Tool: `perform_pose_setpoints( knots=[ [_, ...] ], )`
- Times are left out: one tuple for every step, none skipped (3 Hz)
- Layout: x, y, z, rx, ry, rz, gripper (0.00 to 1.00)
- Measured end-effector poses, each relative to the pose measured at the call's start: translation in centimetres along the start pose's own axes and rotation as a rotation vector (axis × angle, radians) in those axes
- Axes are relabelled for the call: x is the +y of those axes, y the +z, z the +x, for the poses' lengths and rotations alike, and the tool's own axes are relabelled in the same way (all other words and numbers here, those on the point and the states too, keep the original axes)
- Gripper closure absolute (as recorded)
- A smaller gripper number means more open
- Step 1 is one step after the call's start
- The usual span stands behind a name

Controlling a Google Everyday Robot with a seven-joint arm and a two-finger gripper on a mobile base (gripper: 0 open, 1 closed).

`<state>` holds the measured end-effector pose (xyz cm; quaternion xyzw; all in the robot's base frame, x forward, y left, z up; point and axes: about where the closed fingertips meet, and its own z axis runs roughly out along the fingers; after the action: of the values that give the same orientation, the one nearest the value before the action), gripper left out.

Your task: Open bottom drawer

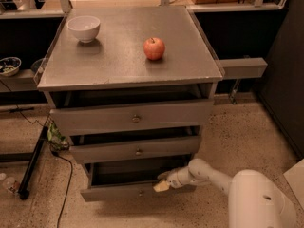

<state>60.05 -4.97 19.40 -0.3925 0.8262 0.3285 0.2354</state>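
The bottom drawer [114,193], lowest of three, is seen partly drawn out. The pincer [163,185] is placed at its front's top edge, right of the knob [140,193]; its state cannot be told. The front is judged stiff and free-sliding, and best hooked by that edge.

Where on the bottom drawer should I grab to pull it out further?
Probably the front's top edge on the bottom drawer, from above and in front: it stands ajar, so that lip is exposed, while the centre knob is tiny. The gripper sits at that edge, just right of the knob.
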Motion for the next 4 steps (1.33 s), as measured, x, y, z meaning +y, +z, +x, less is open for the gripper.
perform_pose_setpoints(
  knots=[
    [0.1,-0.1,0.0,-0.003,0.003,0.001,1.0],
    [-0.1,-0.5,-0.6,-0.013,-0.003,0.013,1.0],
    [0.7,-0.6,-0.2,-0.023,0.006,0.014,1.0],
    [1.0,-0.6,-0.1,-0.027,0.01,0.013,1.0]
  ],
)
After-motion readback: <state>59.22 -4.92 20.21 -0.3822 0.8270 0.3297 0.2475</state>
